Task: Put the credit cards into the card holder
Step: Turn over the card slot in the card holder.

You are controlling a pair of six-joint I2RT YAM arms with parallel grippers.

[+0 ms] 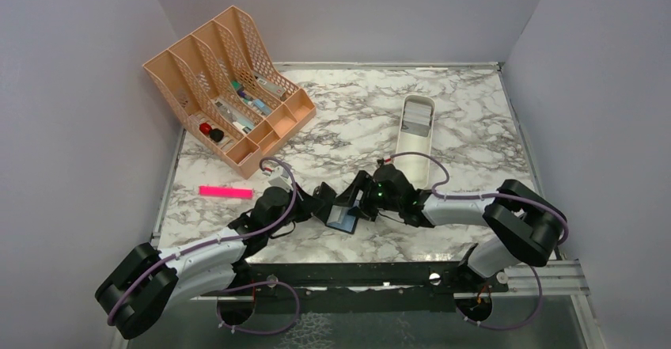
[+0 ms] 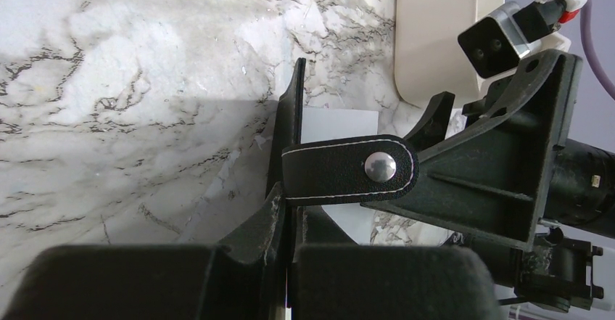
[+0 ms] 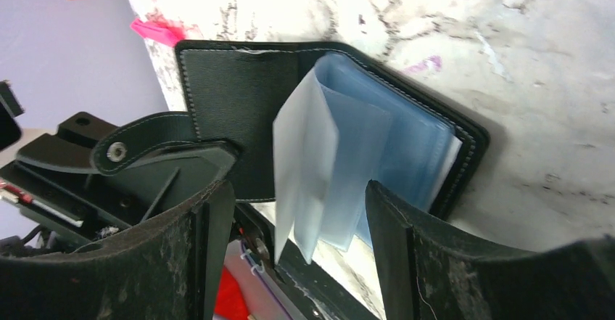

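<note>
Fanning bluish sleeves [image 3: 348, 153], black stitched card holder [image 3: 225, 95], snap strap [image 3: 149, 144]

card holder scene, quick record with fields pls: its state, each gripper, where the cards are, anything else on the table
card holder: open, between the two grippers, clear sleeves fanned out
left gripper: shut on the card holder's cover edge
right gripper: open, fingers either side of the sleeves, not pinching them
credit cards: stacked in the white tray, none in a gripper
also on table: pink marker, peach desk organiser
</note>
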